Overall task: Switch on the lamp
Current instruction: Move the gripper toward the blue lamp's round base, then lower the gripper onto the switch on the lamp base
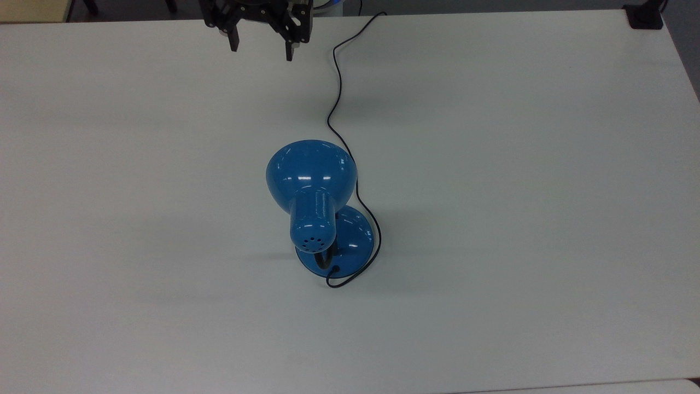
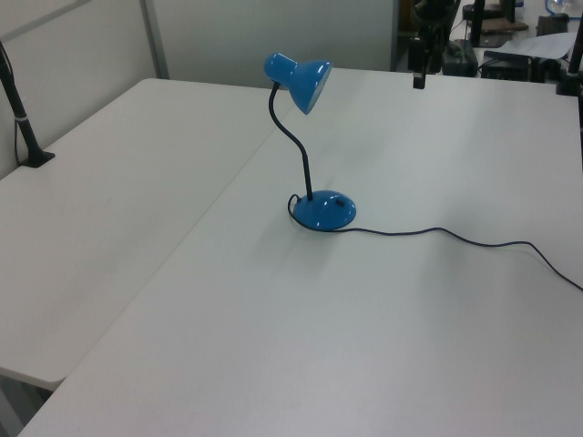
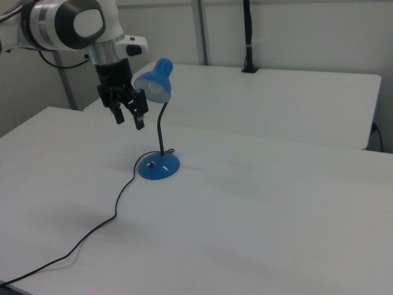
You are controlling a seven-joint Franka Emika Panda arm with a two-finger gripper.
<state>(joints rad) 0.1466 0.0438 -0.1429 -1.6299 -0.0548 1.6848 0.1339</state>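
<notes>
One lamp, one gripper, fingers apart

The top view's upper edge cuts off the gripper above its fingers

1 lamp, 1 cord, 1 gripper, 2 tables.

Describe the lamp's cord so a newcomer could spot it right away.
Start at the white table and find the blue lamp near its middle. The cord loops round the lamp's round base, then snakes toward the top view's top edge, passing the tool. It is the one thin black line on the table.
</notes>
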